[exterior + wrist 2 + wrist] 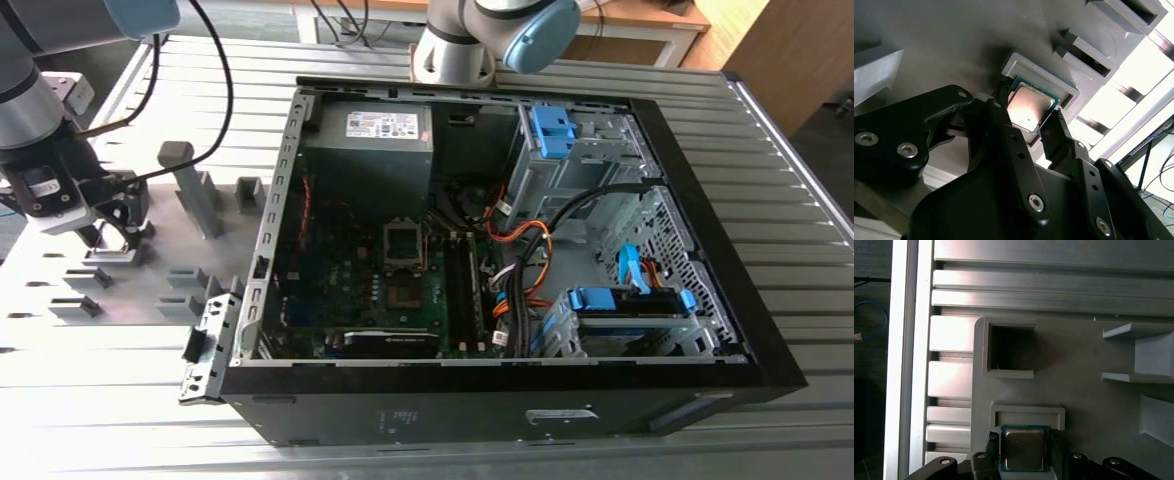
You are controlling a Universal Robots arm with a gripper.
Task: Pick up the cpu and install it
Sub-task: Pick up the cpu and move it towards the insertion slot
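I judge the job barely begun. The cpu (1030, 104) lies flat in its grey holder (1066, 89) on the plate, well apart from the socket (404, 241) inside the computer case (747, 330). My gripper (1028, 120) straddles it, fingers (1054, 131) narrowly parted at either edge, seemingly not clamping. Lifting and installing both remain.

The cpu (1029, 107) is topped with glossy metal; the holder (1046, 74) is moulded in matt grey plastic.
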